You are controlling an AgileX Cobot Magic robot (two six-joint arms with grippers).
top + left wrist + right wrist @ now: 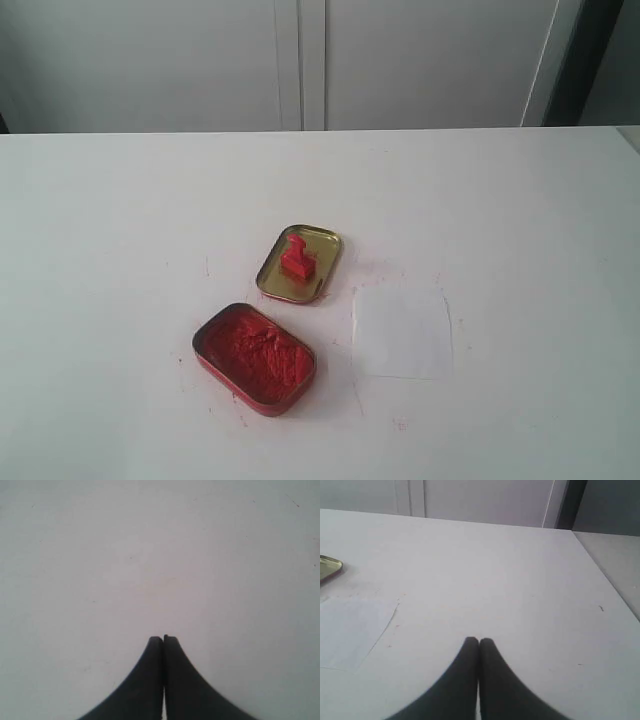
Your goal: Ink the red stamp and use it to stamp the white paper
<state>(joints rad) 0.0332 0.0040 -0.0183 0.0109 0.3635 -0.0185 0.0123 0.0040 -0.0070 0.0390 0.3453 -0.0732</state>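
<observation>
The red stamp stands upright inside the gold-coloured tin lid near the table's middle. Just to the right of the tins lies the white paper, flat and faint-edged; the right wrist view also catches the paper and a corner of the lid. Neither arm shows in the exterior view. My left gripper is shut with nothing in it, over bare tabletop. My right gripper is shut and empty too, with the paper off to one side of it.
A red oblong tin of lumpy red ink paste sits open in front of the lid. The white table has faint red smudges around the tins. Its far edge meets pale cabinet doors; the table's right edge shows in the right wrist view.
</observation>
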